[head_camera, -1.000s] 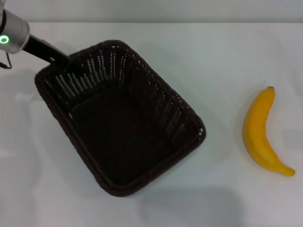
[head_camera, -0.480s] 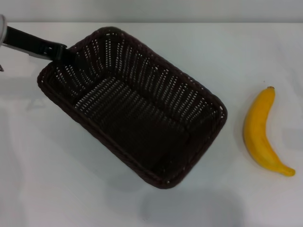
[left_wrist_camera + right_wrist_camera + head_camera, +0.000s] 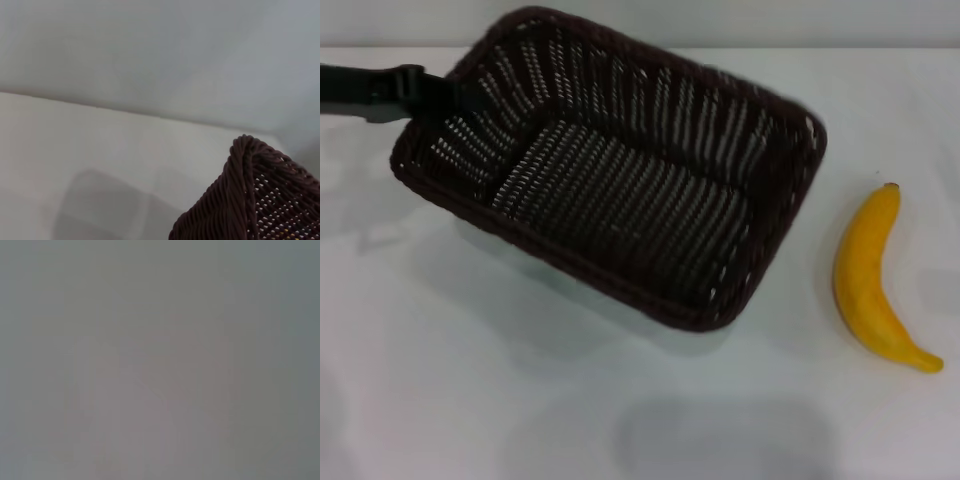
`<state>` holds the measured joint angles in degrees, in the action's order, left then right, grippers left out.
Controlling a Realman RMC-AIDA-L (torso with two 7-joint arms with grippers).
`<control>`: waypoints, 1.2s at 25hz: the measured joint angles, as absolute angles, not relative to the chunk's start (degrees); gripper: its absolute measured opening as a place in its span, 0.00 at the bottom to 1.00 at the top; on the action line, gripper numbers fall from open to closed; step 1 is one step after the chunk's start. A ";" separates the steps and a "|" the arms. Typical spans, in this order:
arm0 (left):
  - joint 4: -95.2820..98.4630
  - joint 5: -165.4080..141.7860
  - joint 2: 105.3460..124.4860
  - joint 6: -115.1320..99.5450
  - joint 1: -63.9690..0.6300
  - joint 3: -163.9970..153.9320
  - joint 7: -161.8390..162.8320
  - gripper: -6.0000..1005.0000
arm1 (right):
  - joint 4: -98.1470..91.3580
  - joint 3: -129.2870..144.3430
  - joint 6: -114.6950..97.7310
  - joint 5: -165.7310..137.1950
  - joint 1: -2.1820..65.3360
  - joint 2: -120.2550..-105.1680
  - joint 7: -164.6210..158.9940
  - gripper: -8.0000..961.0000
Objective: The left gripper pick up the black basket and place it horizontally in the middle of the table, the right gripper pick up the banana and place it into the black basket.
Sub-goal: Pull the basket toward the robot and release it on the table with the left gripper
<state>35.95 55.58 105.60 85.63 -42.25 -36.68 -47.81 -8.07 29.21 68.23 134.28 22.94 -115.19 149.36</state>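
Observation:
The black basket hangs tilted above the white table, its shadow on the table beneath it. My left gripper reaches in from the left edge and is shut on the basket's left rim. A corner of the basket also shows in the left wrist view. The yellow banana lies on the table to the right of the basket, stem pointing away from me. My right gripper is out of view; its wrist view shows only a blank grey surface.
A grey wall runs along the table's far edge. A faint shadow lies on the table near the front.
The left gripper has lifted the basket and swung it, turning its long side toward horizontal; its right end has moved up and right, toward the banana. The banana has not moved.

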 joint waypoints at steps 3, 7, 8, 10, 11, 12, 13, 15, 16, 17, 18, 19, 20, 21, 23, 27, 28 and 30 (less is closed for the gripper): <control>35.93 60.09 105.80 85.44 -39.07 -36.49 -47.80 0.18 | -8.32 29.13 67.61 134.46 22.85 -115.04 149.38 0.91; 34.79 66.01 107.06 82.95 -35.09 -36.40 -47.73 0.19 | -9.54 29.07 67.54 134.48 22.43 -115.04 149.39 0.91; 34.27 67.10 107.35 82.15 -34.47 -36.39 -47.76 0.19 | -9.67 29.08 67.57 134.40 22.38 -115.04 149.40 0.91; 33.23 69.26 108.12 80.06 -33.01 -36.35 -47.85 0.19 | -9.77 29.08 67.69 134.25 22.35 -115.00 149.41 0.91; 32.87 70.20 108.66 78.65 -32.24 -36.36 -47.86 0.19 | -9.92 29.12 67.71 134.22 22.34 -114.98 149.41 0.91; 32.65 70.70 109.01 77.58 -31.72 -36.35 -47.84 0.19 | -10.15 29.18 67.71 134.20 22.34 -114.95 149.41 0.91; 32.45 71.22 109.32 76.29 -31.28 -36.34 -47.78 0.19 | -10.48 29.30 67.68 134.17 22.32 -114.93 149.43 0.91; 31.80 71.85 109.65 74.48 -30.89 -36.31 -47.74 0.19 | -11.02 29.51 67.64 134.13 22.22 -114.90 149.46 0.91; 31.37 71.98 109.76 73.85 -30.92 -36.31 -47.74 0.19 | -11.23 29.60 67.64 134.12 22.14 -114.85 149.48 0.91; 30.94 72.03 109.81 73.35 -31.03 -36.31 -47.73 0.19 | -11.31 29.64 67.65 134.12 22.10 -114.81 149.48 0.91; 30.50 72.03 109.81 73.01 -31.26 -36.32 -47.73 0.19 | -11.33 29.69 67.69 134.11 22.09 -114.75 149.49 0.91; 30.18 71.98 109.82 72.79 -31.47 -36.38 -47.73 0.19 | -11.34 29.80 67.70 134.11 22.09 -114.67 149.49 0.91; 29.57 71.85 109.87 72.34 -31.94 -36.56 -47.72 0.19 | -11.34 29.93 67.71 134.11 22.08 -114.62 149.50 0.91; 29.06 71.70 109.95 71.75 -32.37 -36.70 -47.71 0.19 | -11.34 30.41 67.71 134.11 22.05 -114.45 149.50 0.91; 28.32 71.35 110.23 70.35 -33.18 -36.75 -47.71 0.20 | -11.34 31.27 67.71 134.11 21.95 -114.25 149.50 0.91; 27.79 71.04 110.89 68.27 -33.98 -36.78 -47.68 0.20 | -11.34 31.97 67.76 134.11 21.66 -114.03 149.44 0.91; 27.52 71.02 111.02 68.01 -34.20 -36.79 -47.64 0.20 | -11.34 31.98 67.77 134.11 21.50 -114.03 149.37 0.91; 26.77 70.95 111.17 67.65 -34.66 -36.80 -47.19 0.20 | -11.34 31.99 67.78 134.15 21.13 -114.03 149.27 0.91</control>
<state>26.77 70.95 111.17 67.65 -34.66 -36.80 -47.19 -11.34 31.99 67.78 134.15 21.13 -114.03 149.27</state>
